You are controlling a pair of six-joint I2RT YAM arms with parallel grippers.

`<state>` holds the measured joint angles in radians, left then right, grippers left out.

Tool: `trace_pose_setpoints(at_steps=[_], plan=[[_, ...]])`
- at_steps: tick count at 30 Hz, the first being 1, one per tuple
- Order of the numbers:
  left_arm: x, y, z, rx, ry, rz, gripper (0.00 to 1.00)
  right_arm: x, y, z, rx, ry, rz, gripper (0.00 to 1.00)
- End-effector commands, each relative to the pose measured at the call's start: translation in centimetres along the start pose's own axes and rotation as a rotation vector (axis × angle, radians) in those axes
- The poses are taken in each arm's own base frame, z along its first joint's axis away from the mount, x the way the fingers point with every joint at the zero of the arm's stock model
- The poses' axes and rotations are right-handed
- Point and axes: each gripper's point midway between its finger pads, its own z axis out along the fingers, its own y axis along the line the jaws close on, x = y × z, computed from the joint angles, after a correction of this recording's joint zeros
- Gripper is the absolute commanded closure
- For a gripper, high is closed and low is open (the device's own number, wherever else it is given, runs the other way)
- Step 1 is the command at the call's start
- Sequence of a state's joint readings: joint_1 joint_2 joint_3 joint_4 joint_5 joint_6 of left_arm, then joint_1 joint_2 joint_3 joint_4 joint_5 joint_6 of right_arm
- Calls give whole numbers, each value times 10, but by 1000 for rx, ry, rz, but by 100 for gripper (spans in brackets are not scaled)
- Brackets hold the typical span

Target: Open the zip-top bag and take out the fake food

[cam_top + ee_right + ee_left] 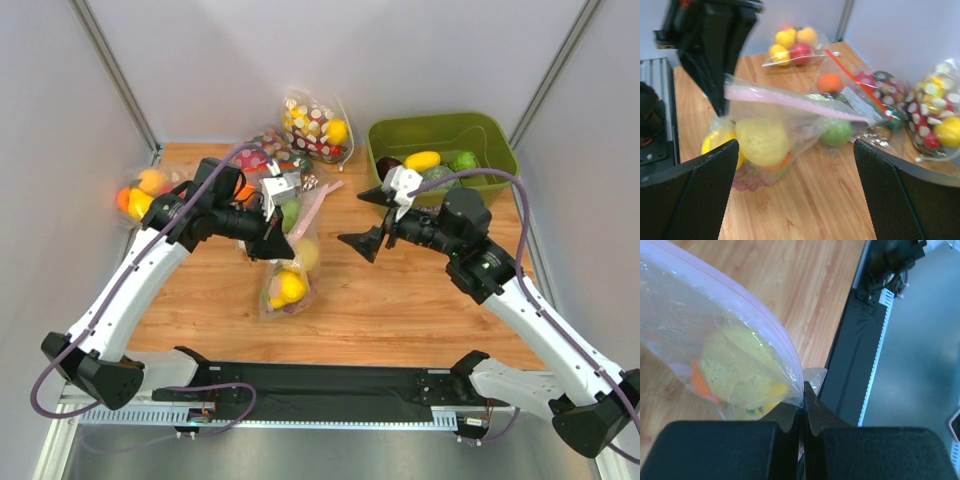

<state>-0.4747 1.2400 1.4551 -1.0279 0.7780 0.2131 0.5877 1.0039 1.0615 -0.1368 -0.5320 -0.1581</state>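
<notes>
The clear zip-top bag (293, 250) has a pale pink zip strip (790, 100) and hangs from my left gripper over the middle of the table. Inside it is the fake food: a yellow fruit (290, 288), a pale yellow one (762, 140) and a green one (835, 132). My left gripper (272, 240) is shut on the bag's corner at the end of the zip strip (801, 399). My right gripper (368, 220) is open and empty, just right of the bag and facing it. In the right wrist view its fingers (690, 195) stand wide apart in front of the bag (790, 120).
A green bin (495, 135) with fruits stands at the back right. A polka-dotted bag (315, 125) lies at the back, and a bag with a red zip strip (855, 85) beside it. Another fruit bag (140, 190) lies at the far left. My black base rail lies at the near edge.
</notes>
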Motion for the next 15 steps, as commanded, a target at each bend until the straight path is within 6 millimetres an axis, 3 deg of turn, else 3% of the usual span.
trace_pose_setpoints(at_steps=[1,5,9,15], plan=[[-7,-24,-1,120,-7,89,100,-11,15,14,-47,-8,-135,2],[-1,-28,4,177,16,95,100,8,47,29,-153,15,-147,3],[7,-30,10,213,56,95,100,25,62,38,-200,29,-207,3],[17,-38,14,251,85,101,99,35,49,44,-117,32,-319,3]])
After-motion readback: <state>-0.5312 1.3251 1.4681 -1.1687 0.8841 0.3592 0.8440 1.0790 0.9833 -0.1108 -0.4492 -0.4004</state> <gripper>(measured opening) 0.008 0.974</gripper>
